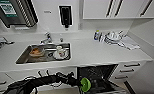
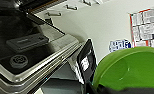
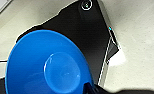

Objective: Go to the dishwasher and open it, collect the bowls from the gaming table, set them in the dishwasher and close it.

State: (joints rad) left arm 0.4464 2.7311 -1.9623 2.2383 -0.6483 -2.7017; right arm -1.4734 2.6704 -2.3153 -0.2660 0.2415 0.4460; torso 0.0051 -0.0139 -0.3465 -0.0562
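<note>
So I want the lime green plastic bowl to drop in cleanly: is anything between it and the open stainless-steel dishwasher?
Nothing visible. The lime green plastic bowl, held on the left arm, hangs right at the open dishwasher, its dark racks directly behind it.

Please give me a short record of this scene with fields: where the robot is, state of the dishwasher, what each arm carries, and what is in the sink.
place: kitchen counter, facing the sink
dishwasher: open, dark inside
left end effector: holds green bowl by the dishwasher opening
right end effector: holds blue bowl
sink contents: dishes, one with orange content
counter items: bottle and dishes near the wall
</note>
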